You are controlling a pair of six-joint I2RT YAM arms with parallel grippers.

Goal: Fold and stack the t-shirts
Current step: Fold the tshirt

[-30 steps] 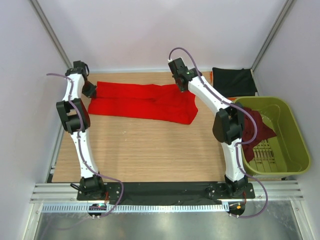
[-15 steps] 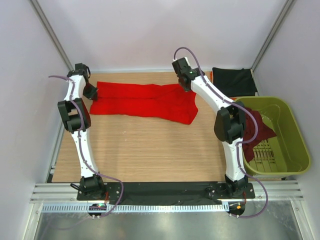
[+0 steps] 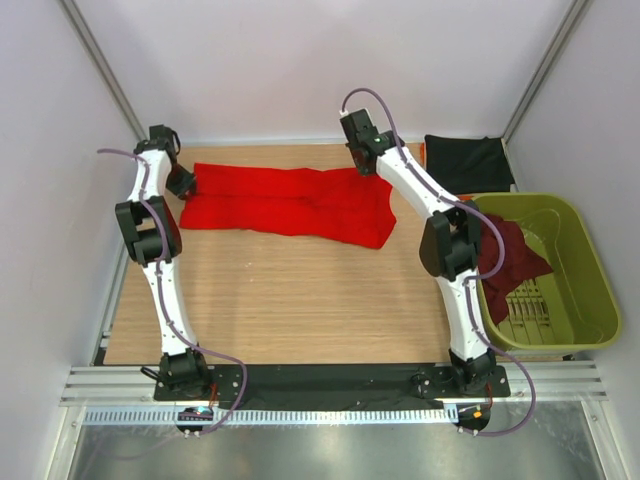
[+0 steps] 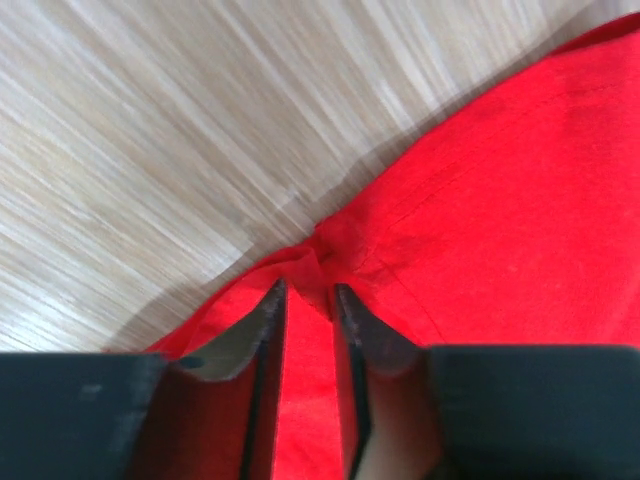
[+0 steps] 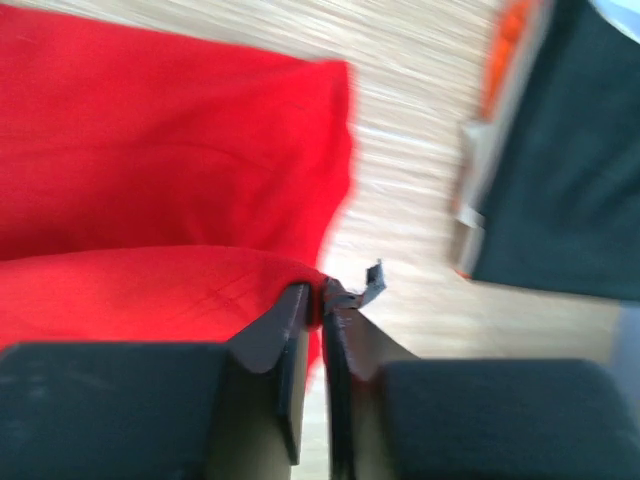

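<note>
Fingers [image 4: 255,340] of left gripper [image 4: 307,292] are nearly shut, the narrow gap pinching a tuck of red shirt [image 4: 500,200] at its left end; right gripper [image 5: 316,298] fingers [image 5: 278,325] almost touch, clamped on a raised fold at the shirt's right edge. Shirt lies as a long, wrinkled band across the far half of the table [image 3: 280,300], bright and plain, its right end wider and rounded. Far right corner holds the black shirt [image 3: 468,163], flat; maroon shirt [image 3: 515,250] sits crumpled in the basket [image 3: 590,290].
</note>
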